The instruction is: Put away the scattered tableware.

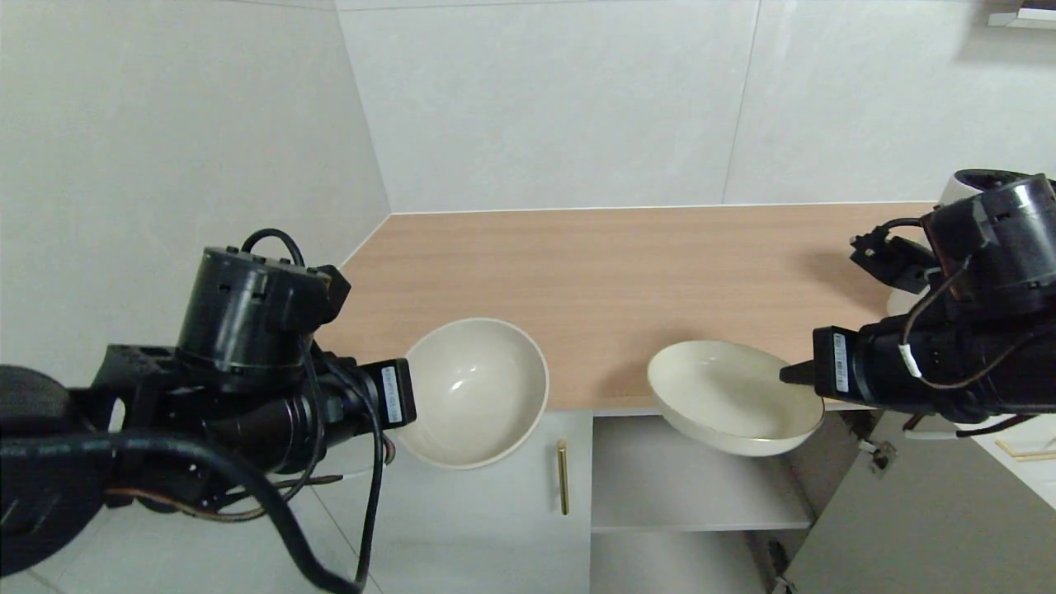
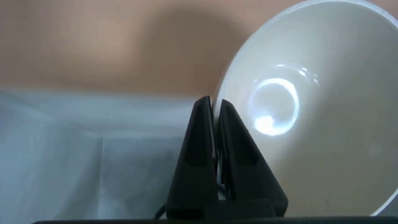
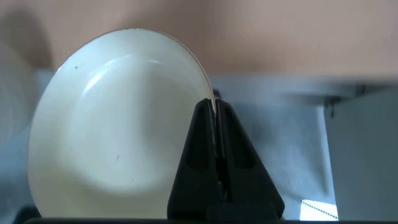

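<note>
Both glossy cream: deep bowl (image 1: 474, 392) rim-pinched in left tool (image 2: 214, 104); shallow plate (image 1: 730, 396) likewise in right tool (image 3: 214, 104)

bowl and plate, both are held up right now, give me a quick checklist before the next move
1. Left end effector shut on the rim of the bowl: ok.
2. Right end effector shut on the rim of the plate: ok.
3. Right cupboard door open: ok.
4. Room on the shelf for the plate: ok in the part that shows, cannot tell farther in.
5. Left cupboard door open for the bowl: not ok, it is shut.
6. Grip firm enough to carry both by the rim: ok so far.
</note>
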`<state>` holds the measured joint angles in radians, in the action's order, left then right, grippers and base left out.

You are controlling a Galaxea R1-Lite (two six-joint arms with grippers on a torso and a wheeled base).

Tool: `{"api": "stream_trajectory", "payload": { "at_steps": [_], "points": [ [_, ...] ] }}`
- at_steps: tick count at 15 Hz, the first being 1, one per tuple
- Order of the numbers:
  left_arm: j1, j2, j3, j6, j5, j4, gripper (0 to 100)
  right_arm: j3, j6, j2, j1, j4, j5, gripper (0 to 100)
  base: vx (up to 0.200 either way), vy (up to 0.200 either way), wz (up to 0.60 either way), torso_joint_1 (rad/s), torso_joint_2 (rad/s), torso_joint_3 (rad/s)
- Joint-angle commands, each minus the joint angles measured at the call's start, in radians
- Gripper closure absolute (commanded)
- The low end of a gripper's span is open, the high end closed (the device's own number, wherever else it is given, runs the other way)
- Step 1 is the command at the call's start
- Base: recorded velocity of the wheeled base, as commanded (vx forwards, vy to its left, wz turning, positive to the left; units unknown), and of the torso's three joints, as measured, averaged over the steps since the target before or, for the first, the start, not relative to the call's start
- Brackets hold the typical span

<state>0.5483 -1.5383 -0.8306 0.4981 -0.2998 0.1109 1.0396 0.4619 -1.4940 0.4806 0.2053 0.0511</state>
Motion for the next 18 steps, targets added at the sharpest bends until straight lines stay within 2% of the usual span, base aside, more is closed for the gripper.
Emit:
{"api": "stream_trajectory", "payload": {
  "at_steps": [1,4,6,8,10,13,14,18],
  "points": [
    [0.027,0.032,0.093,-0.001,-0.002,0.056,100,-0.061,0.003,0.083,0.021,0.002,0.001,100,0.000,0.000,0.00,0.000,0.00,0.000],
    [0.041,0.041,0.122,-0.003,-0.002,0.069,100,-0.142,-0.002,0.130,0.021,0.000,0.000,100,0.000,0.000,0.00,0.000,0.00,0.000],
    [0.064,0.007,0.123,-0.001,-0.005,0.069,100,-0.141,-0.002,0.117,0.021,-0.001,0.000,100,-0.200,0.000,0.00,0.000,0.00,0.005],
    [0.065,0.001,0.125,-0.001,-0.009,0.069,100,-0.142,0.000,0.104,0.019,-0.001,0.000,100,-0.200,0.000,0.00,0.012,0.00,0.002],
    [0.065,0.000,0.125,-0.003,-0.010,0.069,100,-0.144,0.000,0.106,0.019,-0.001,0.003,100,0.000,0.000,0.00,0.000,0.00,0.000],
    [0.065,0.003,0.125,-0.007,-0.010,0.067,100,-0.151,-0.002,0.097,0.013,-0.018,0.006,100,-0.200,0.000,0.00,0.006,0.00,0.002],
    [0.065,0.003,0.125,-0.007,-0.010,0.067,100,-0.167,-0.003,0.092,0.013,-0.040,0.006,100,-0.200,0.000,0.00,-0.002,0.00,0.002],
    [0.065,0.000,0.125,-0.007,-0.010,0.067,100,-0.223,-0.005,0.084,0.013,-0.159,0.007,100,0.000,0.000,0.00,0.000,0.00,0.000]
  ]
}}
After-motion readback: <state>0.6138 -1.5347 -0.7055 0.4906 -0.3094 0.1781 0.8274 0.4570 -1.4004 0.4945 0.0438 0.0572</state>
